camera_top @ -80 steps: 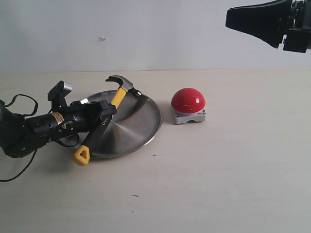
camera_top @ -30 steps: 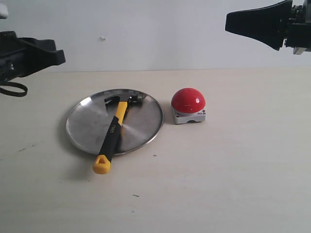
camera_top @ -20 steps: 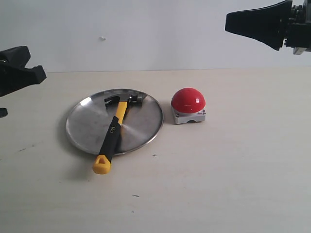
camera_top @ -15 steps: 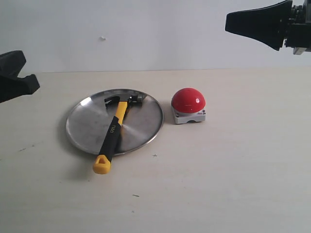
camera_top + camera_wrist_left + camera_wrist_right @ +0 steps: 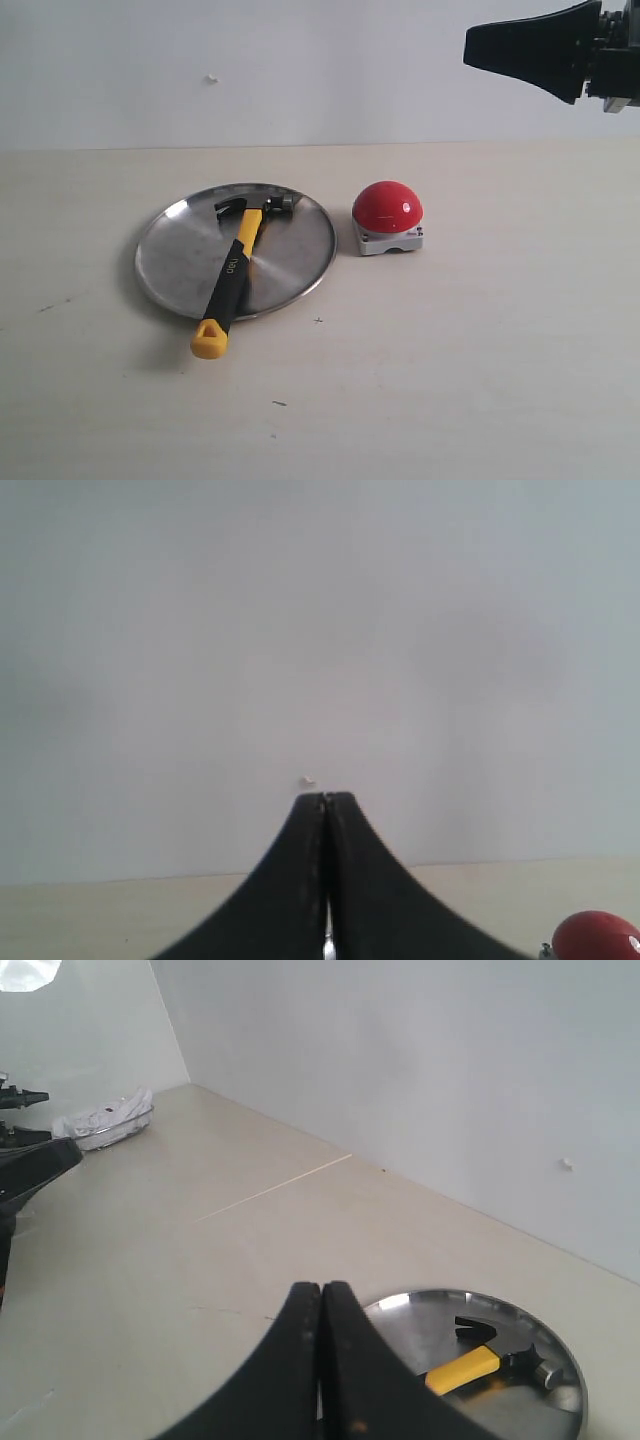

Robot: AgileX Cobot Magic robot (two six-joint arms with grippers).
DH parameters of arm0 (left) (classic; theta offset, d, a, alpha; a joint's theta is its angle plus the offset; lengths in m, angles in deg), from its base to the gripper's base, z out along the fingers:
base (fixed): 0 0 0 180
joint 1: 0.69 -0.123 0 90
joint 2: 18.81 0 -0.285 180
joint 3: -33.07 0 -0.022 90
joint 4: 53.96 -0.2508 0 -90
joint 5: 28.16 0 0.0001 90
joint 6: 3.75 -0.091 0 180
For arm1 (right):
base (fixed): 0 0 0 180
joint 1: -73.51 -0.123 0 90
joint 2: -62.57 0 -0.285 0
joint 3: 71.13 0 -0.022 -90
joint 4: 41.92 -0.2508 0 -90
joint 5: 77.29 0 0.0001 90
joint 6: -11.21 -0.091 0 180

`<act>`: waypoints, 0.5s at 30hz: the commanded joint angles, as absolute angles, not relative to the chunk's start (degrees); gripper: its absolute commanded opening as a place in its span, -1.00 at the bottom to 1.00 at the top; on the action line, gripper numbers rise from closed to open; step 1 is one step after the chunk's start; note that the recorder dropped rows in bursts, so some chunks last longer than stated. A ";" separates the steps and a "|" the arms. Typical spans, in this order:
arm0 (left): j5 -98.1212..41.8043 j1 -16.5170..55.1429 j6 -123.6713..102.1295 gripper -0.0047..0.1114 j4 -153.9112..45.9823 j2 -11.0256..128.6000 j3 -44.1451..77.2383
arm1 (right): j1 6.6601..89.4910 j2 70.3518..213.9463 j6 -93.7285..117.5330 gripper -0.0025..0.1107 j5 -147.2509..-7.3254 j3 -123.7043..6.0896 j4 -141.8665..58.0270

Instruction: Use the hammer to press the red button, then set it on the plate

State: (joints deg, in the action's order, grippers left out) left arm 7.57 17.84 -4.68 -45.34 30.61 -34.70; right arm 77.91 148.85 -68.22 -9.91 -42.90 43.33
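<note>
Moment after release. The hammer (image 5: pixel 238 262) lay unheld on the plate (image 5: pixel 178 258), with its dark head and most of the yellow-and-black handle inside the rim. The looped yellow end overhung the rim onto the surface (image 5: pixel 450 380). A few seconds earlier the left jaws had been at the handle over the plate. They had since drawn off to the side and passed out of the exterior view. In the left wrist view they were pressed together with nothing between them, raised and pointed toward the wall, and only an edge of the red button (image 5: pixel 388 207) showed far ahead of them. The right jaws, also clenched on nothing, had kept their raised station throughout. From them the plate and hammer lay ahead and lower, well apart from the tips.

Over the last second the hammer, plate and button had not shifted. The button stood just beside the plate and clear of both jaws. Whether it had been pressed could not be told from these views.

Interpretation: the placing step appeared finished, since the hammer was at rest on the plate and neither set of jaws was near it. The overhanging loop seemed a minor flaw only, because the head's weight lay well inside the rim.
</note>
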 commanded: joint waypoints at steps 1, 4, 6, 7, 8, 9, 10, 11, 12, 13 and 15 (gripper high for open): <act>6.25 17.57 -5.28 -0.92 -45.01 24.86 -38.55 | 78.21 148.46 -68.44 -0.96 -9.82 -42.67 43.03; 7.01 17.57 -5.16 -0.92 -45.01 23.63 -40.61 | 78.21 148.46 -68.44 -0.96 -9.90 -42.67 43.03; 7.01 17.57 -5.16 -0.92 -45.01 23.26 -41.38 | 78.21 148.46 -68.44 -0.96 -9.90 -42.67 43.03; 7.01 17.57 -5.16 -0.92 -45.01 23.01 -41.71 | 78.21 148.46 -68.44 -0.96 -9.90 -42.67 43.03; 7.01 17.57 -5.16 -0.92 -45.01 22.75 -42.01 | 78.21 148.46 -68.44 -0.96 -9.90 -42.67 43.03; 7.01 17.57 -5.16 -0.92 -45.01 22.50 -42.12 | 78.21 148.46 -68.44 -0.96 -9.90 -42.67 43.03; 7.01 17.57 -5.16 -0.92 -45.01 22.14 -42.57 | 78.21 148.46 -68.44 -0.96 -9.90 -42.67 43.03; 7.01 17.57 -5.16 -0.92 -45.01 21.48 -42.92 | 78.21 148.46 -68.44 -0.96 -9.90 -42.67 43.03; 7.01 17.57 -5.07 -0.92 -45.01 20.71 -43.52 | 78.21 148.46 -68.44 -0.96 -9.90 -42.67 43.03; 6.89 17.57 -5.07 -0.92 -45.01 19.78 -44.06 | 78.21 148.46 -68.44 -0.96 -9.90 -42.67 43.03; 6.89 17.45 -5.07 -0.92 -45.01 17.77 -44.15 | 78.21 148.46 -68.44 -0.96 -9.90 -42.67 43.03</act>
